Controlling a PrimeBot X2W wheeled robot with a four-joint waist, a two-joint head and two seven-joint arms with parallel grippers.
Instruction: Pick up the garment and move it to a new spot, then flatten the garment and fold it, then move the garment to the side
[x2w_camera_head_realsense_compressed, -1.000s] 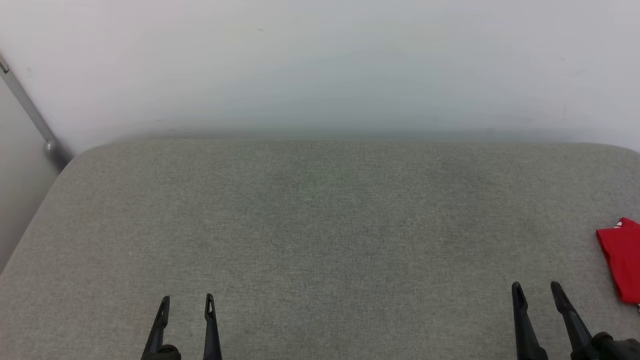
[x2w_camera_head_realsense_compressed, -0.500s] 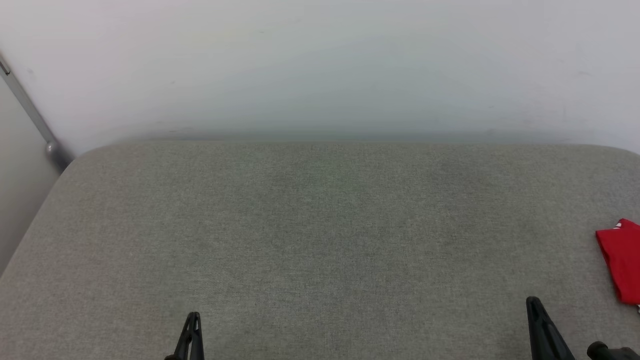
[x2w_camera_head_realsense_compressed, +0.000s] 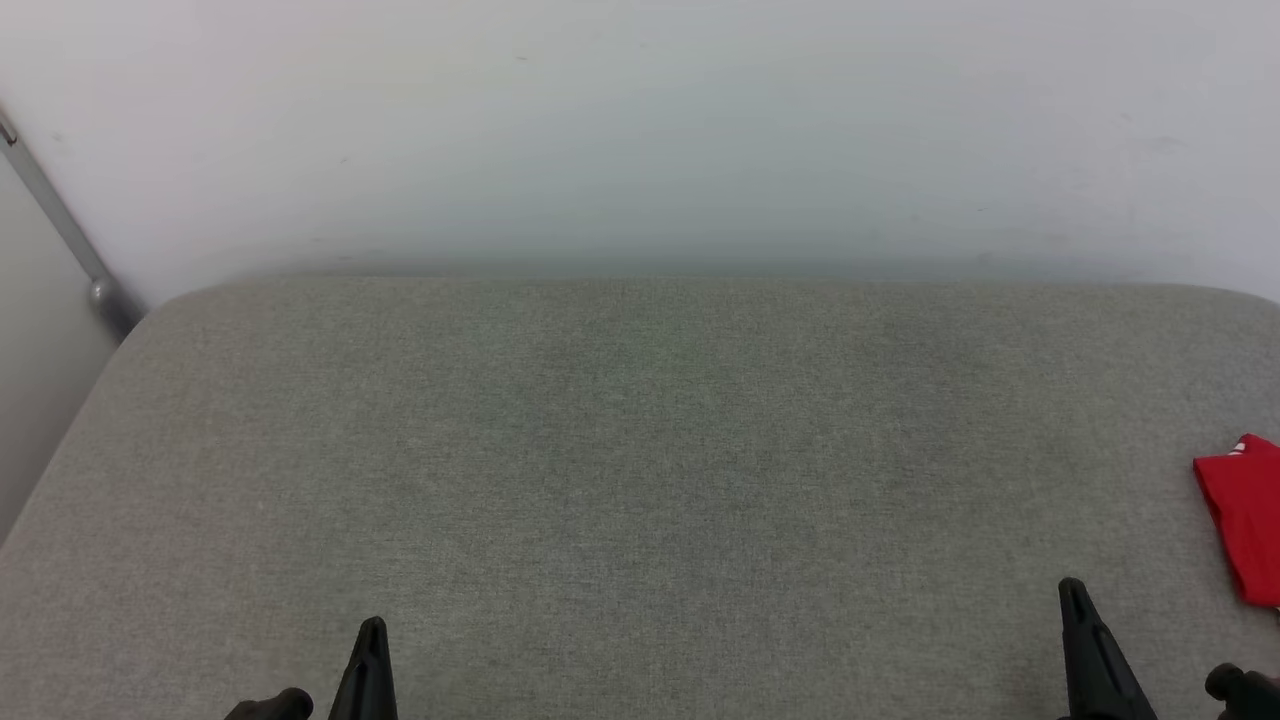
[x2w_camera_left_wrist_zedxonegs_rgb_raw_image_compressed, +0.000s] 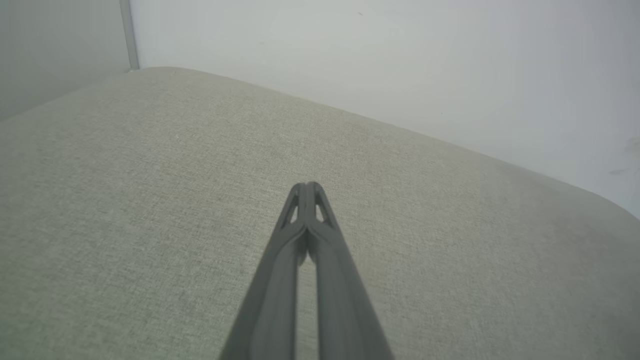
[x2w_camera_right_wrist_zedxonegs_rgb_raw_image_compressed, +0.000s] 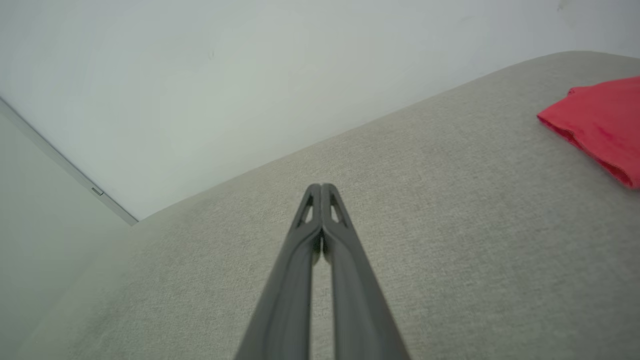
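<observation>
Grey cushion (x2w_camera_head_realsense_compressed: 640, 450) holds the garment (x2w_camera_head_realsense_compressed: 1245, 510); left claw (x2w_camera_left_wrist_zedxonegs_rgb_raw_image_compressed: 306, 186) and right claw (x2w_camera_right_wrist_zedxonegs_rgb_raw_image_compressed: 321, 186) clenched empty.

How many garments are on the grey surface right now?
1: the red garment, at the head view's right edge, beyond the right hand. The frame cuts it off; more may be hidden.

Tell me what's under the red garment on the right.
The garment lies directly on the grey fabric surface. Anything beneath its cloth is covered, and its right part runs past the picture's edge.
</observation>
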